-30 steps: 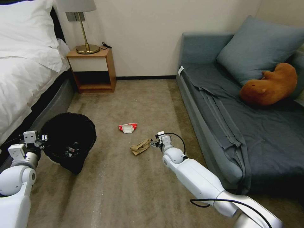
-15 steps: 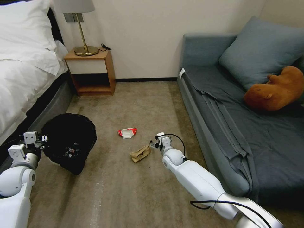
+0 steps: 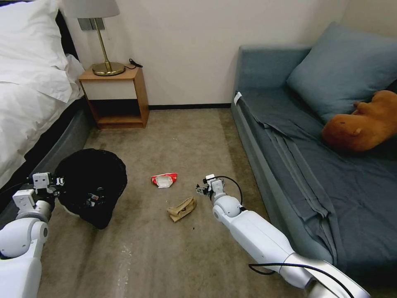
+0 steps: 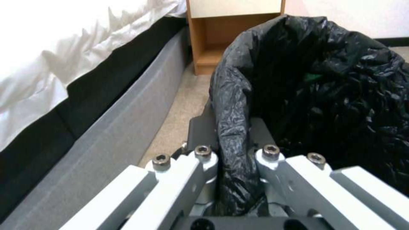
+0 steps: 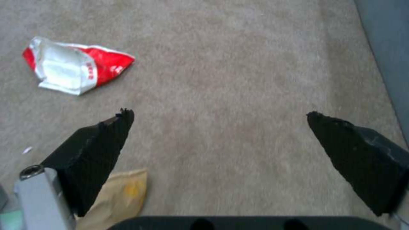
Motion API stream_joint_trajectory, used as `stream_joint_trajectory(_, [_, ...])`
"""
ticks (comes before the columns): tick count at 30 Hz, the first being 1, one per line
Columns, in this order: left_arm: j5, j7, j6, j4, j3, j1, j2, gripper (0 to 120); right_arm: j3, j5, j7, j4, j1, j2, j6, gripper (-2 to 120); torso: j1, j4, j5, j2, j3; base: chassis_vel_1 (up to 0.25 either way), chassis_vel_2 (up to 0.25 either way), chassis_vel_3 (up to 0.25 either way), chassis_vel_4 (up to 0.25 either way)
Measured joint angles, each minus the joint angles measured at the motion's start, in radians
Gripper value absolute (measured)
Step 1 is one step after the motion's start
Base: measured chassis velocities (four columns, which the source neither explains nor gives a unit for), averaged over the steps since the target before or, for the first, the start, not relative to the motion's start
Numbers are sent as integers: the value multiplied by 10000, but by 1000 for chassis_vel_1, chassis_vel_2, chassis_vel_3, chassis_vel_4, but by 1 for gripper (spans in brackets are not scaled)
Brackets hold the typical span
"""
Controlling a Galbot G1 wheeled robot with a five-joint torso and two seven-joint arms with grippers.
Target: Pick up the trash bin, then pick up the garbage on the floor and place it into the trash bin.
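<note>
The trash bin point(image 3: 91, 186), lined with a crinkly black bag, is held up off the carpet at the left beside the bed. My left gripper point(image 3: 56, 182) is shut on the trash bin point(image 4: 319, 95) at its bag-covered rim, one finger point(image 4: 200, 134) outside it. Some litter point(image 3: 93, 198) lies inside. Of the garbage, a crumpled brown paper point(image 3: 182, 208) and a red-and-white wrapper point(image 3: 164, 180) lie on the floor. My right gripper point(image 3: 202, 189) hangs low, just right of both, open with nothing in it. In the right wrist view it point(image 5: 217, 118) hovers over bare carpet, the wrapper point(image 5: 76, 68) ahead and the paper point(image 5: 119, 198) beside one finger.
A bed point(image 3: 29, 103) runs along the left, with a wooden nightstand point(image 3: 113, 97) and lamp point(image 3: 103, 49) at the back wall. A blue-grey sofa point(image 3: 314, 157) with a pillow and a brown plush toy point(image 3: 364, 124) lines the right. Carpet lies between them.
The camera has moved, so the whole picture shifted down. My right gripper now stands beyond the brown paper instead of right beside it. The left gripper keeps its hold on the bin.
</note>
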Motion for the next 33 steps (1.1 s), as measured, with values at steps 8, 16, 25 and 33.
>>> stream_joint_trajectory(8, [15,-4,12,0,-29,7,2,4,2,-41,-72,-64,16,3,15,100,0,1,0,0,0,-84,98,100,-93])
stream_joint_trajectory(16, [20,-5,18,0,-28,3,3,4,26,-93,-118,-141,19,11,52,100,0,-1,0,0,0,-104,94,89,-102])
stream_joint_trajectory(25, [25,2,18,62,-40,7,16,4,34,-103,-132,-150,18,-5,55,100,0,2,0,0,1,-95,118,103,-111])
stream_joint_trajectory(33, [26,18,17,81,-68,34,32,4,3,-158,-148,-201,-14,48,55,100,1,-1,1,0,0,-112,99,95,-103])
